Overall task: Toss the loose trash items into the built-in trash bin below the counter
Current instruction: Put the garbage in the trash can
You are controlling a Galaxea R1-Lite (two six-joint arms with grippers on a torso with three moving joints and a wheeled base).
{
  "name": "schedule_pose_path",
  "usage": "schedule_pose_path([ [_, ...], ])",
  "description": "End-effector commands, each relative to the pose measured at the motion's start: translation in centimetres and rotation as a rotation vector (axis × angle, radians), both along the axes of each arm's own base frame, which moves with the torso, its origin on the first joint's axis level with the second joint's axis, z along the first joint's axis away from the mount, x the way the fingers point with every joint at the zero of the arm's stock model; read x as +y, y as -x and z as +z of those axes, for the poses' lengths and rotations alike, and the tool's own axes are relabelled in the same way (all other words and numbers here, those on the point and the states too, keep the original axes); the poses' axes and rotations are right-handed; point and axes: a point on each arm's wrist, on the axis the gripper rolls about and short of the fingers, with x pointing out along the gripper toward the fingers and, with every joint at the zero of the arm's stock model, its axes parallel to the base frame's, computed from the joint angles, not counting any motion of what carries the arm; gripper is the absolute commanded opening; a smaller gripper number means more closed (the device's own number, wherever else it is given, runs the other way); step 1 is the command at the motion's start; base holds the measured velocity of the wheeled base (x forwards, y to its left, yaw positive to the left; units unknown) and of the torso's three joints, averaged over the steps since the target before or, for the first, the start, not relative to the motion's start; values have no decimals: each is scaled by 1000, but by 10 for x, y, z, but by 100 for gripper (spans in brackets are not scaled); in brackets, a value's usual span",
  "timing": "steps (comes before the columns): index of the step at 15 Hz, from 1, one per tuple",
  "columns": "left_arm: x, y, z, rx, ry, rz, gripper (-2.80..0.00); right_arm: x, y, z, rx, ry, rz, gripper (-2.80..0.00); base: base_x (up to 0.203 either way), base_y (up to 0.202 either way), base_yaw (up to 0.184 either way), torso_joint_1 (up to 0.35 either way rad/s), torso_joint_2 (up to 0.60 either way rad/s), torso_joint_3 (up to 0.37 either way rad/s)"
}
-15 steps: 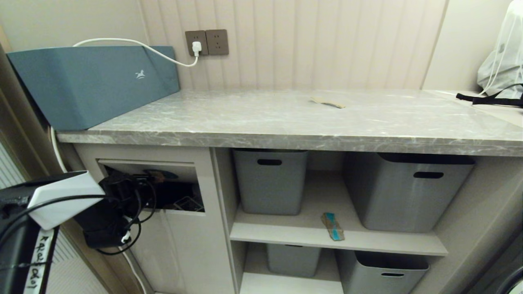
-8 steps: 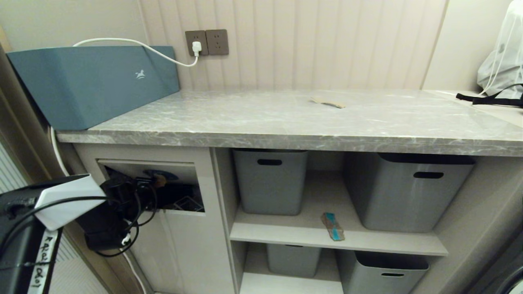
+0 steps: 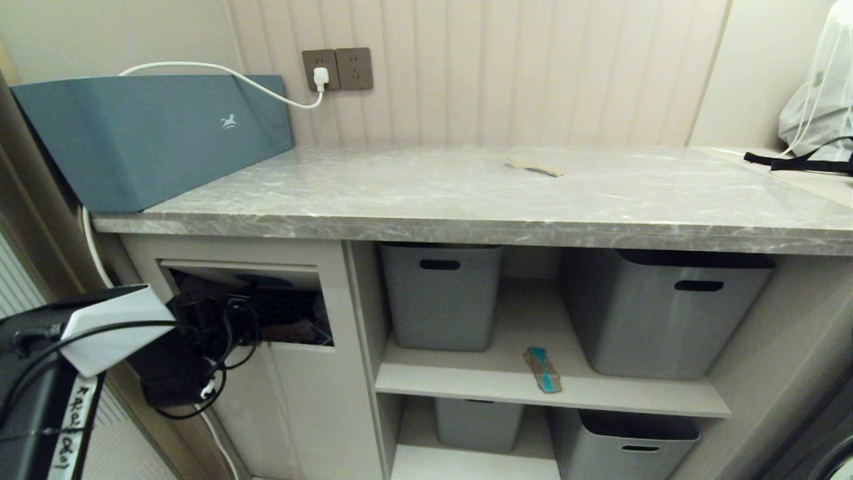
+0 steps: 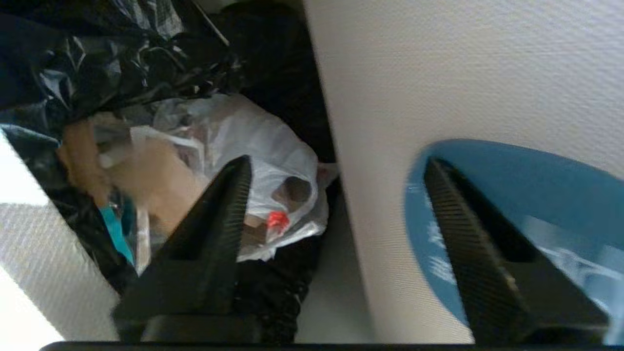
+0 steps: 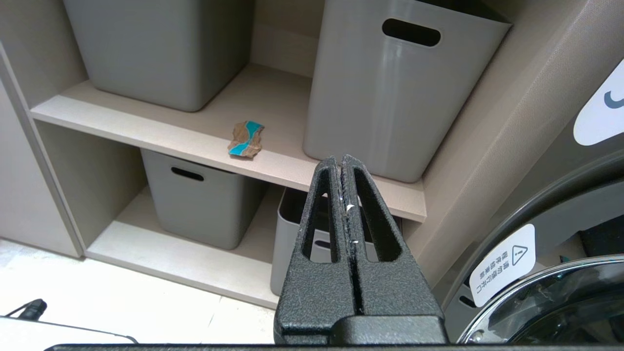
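A: How is the left gripper (image 4: 336, 170) seen?
B: Its ribbed black fingers (image 4: 229, 195) are spread wide and empty at the beige cabinet's tilted flap (image 4: 438, 73), above crumpled plastic bags and a blurred brown cardboard scrap (image 4: 146, 180).

A: And elsewhere?
B: A torn brown-and-teal cardboard scrap (image 5: 246, 139) lies on the shelf between smooth grey plastic tubs (image 5: 390, 83); another flat scrap (image 3: 533, 167) lies on the veined grey stone counter (image 3: 400, 193). The right gripper (image 5: 341, 163) is pressed shut, empty.

Marble counter (image 3: 426, 200) (cardboard scrap (image 3: 533, 167), blue-teal box (image 3: 153, 133) on top)
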Motion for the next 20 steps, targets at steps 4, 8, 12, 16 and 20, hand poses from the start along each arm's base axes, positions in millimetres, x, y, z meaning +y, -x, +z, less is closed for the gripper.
schedule_pose_path([
  [4,2,-8,9,-18,2,7,0,0,0,0,1,2,1,-280,0,0,0,0,0,0],
  [8,0,9,15,16,3,39,0,0,0,0,3,2,1,-280,0,0,0,0,0,0],
  [12,-1,40,42,11,21,80,-280,0,0,0,3,-1,1,-280,0,0,0,0,0,0],
  [16,-1,72,83,-56,21,88,-280,0,0,-1,7,-24,-2,-280,0,0,0,0,0,0],
  [20,-8,132,115,-47,18,90,-280,0,0,-1,8,-37,7,-280,0,0,0,0,0,0],
])
